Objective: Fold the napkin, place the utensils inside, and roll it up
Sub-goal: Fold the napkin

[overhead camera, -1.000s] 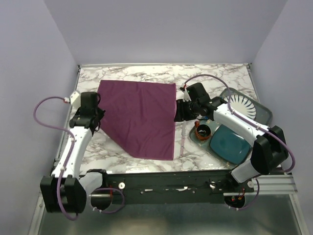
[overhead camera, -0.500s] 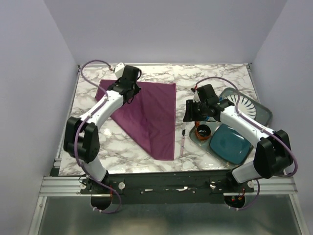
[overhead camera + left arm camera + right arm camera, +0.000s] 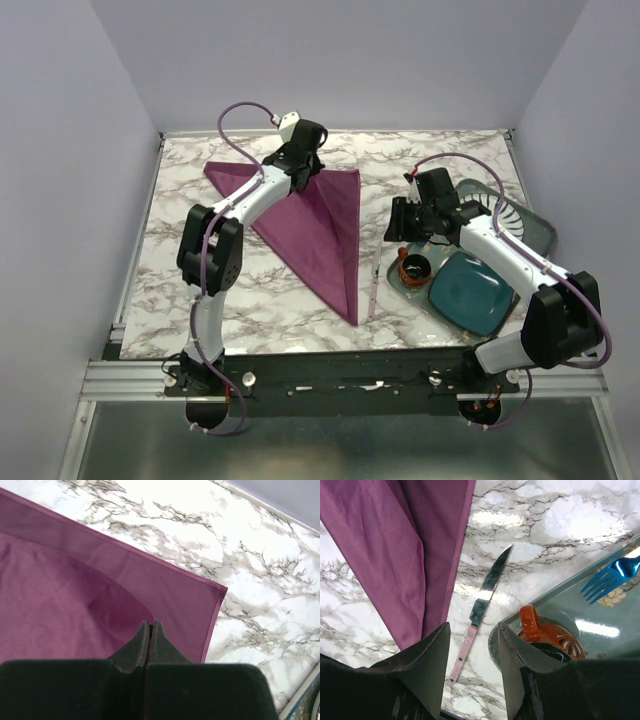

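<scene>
The plum-purple napkin [image 3: 322,222] lies folded into a long triangle on the marble, its point toward the near edge. My left gripper [image 3: 308,170] is shut on a lifted fold of it near the far edge. In the left wrist view the fingers [image 3: 150,628] are pressed together over the cloth [image 3: 75,595]. The knife [image 3: 374,284] lies just right of the napkin. My right gripper [image 3: 398,230] is open above it. In the right wrist view the knife [image 3: 485,597], silver blade and pink handle, lies between the open fingers of the gripper [image 3: 473,626].
A grey-green tray [image 3: 540,232] at the right holds an orange-rimmed dark cup [image 3: 413,267], a white plate [image 3: 497,213] and a teal plate [image 3: 470,295]. A blue fork [image 3: 610,576] lies on the tray. The cup [image 3: 545,636] sits right beside my right finger.
My left arm has swung from the napkin's left corner across the far edge to the right, dragging the cloth over into a narrower triangle. My right gripper has drawn back to the right, off the napkin.
</scene>
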